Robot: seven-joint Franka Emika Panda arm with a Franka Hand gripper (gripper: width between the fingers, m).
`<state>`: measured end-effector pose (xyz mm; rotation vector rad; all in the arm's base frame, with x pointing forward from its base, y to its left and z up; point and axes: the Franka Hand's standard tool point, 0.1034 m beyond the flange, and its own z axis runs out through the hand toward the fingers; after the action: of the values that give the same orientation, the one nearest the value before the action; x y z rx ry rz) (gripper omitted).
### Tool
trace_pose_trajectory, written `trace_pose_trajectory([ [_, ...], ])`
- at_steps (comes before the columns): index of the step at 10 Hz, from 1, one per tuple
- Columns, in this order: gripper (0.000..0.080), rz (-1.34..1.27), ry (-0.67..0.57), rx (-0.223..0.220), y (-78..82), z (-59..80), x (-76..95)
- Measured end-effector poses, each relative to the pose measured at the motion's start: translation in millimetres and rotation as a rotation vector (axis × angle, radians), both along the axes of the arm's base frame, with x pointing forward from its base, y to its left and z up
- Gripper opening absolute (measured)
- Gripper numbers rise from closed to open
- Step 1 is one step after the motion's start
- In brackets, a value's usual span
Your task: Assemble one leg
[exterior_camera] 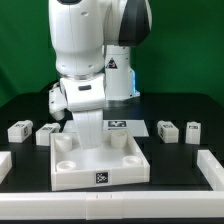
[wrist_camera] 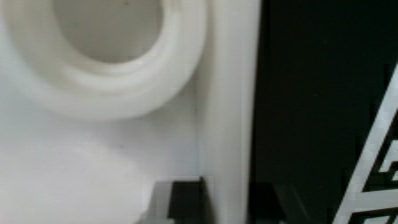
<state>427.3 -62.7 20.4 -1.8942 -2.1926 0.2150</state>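
— State of the hand [exterior_camera: 88,128]?
— Cannot tell whether it is closed; probably at the tabletop's edge, low over the tabletop [exterior_camera: 100,160].
— And the leg [exterior_camera: 47,133]?
— Loose on the worktop [exterior_camera: 25,108], just beside the tabletop, exterior view's left; not yet fitted

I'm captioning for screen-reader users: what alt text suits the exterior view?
A white robot arm reaches down onto the far side of a white square tabletop with round corner sockets. Four small tagged legs lie loose on the black table, two on each side of the tabletop. Long white bars lie near the edges.
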Motion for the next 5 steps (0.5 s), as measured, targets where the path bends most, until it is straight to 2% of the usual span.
trace_pose_trajectory([
  [3, 0.0083, 0.0, 0.0, 0.0, 0.0, 0.0, 0.0],
  [5, 0.0083, -0.09, -0.001, -0.026, 13.4, -0.4, -1.1],
])
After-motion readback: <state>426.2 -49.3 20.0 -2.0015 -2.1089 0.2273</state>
